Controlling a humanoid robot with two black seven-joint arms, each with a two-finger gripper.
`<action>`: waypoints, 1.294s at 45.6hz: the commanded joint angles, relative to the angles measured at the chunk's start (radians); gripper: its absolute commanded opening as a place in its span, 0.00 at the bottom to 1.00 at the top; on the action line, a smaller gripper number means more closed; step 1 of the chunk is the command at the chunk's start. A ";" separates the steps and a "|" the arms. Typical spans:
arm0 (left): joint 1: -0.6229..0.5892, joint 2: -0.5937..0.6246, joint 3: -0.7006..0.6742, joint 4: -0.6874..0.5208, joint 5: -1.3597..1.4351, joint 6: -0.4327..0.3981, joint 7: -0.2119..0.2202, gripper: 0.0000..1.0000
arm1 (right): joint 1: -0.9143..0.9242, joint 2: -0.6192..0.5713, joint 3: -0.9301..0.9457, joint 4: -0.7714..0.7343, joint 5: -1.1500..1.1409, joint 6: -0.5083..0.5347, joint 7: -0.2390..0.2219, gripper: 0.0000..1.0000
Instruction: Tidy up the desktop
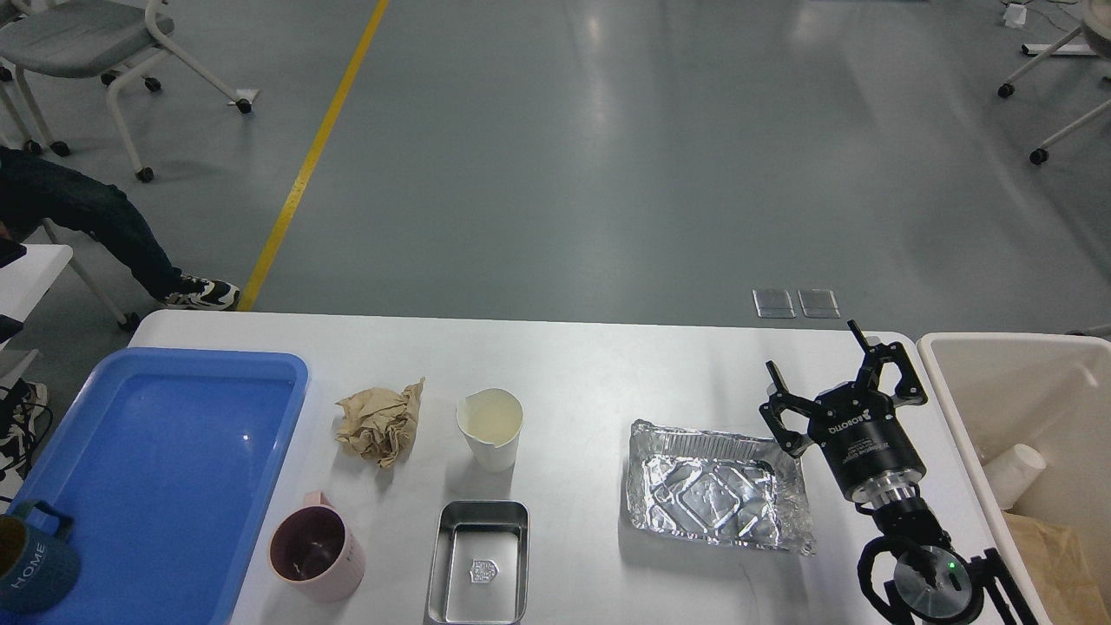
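The white desktop [590,365] holds a crumpled brown paper [379,423], a white paper cup [490,427], a pink mug [312,549], a steel box [479,562] and a crumpled foil tray [716,486]. A dark blue mug [35,560] marked HOME stands in the blue tray [165,469] at its near left corner. My right gripper [811,350] is open and empty, above the desktop just right of the foil tray's far right corner. My left gripper is out of view.
A beige bin [937,382] at the right edge holds a white cup [1014,474] and brown paper [1055,547]. Chairs and a person's leg [95,226] are beyond the desktop's far left corner.
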 commanded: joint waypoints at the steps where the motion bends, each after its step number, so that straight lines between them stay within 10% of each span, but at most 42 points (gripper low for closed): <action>1: 0.003 0.062 0.012 -0.028 0.037 -0.004 -0.007 0.97 | -0.003 -0.017 0.000 0.001 0.000 0.000 0.000 1.00; 26: 0.014 0.174 0.021 -0.036 0.048 -0.068 -0.006 0.97 | -0.006 -0.020 0.000 -0.002 0.000 0.000 0.000 1.00; 39: 0.018 0.100 0.105 -0.055 0.160 -0.076 0.100 0.96 | -0.003 -0.018 -0.012 -0.002 -0.001 0.000 0.000 1.00; 59: 0.002 -0.186 0.182 -0.078 0.575 -0.059 0.097 0.96 | -0.003 -0.018 -0.031 -0.002 -0.017 -0.001 0.000 1.00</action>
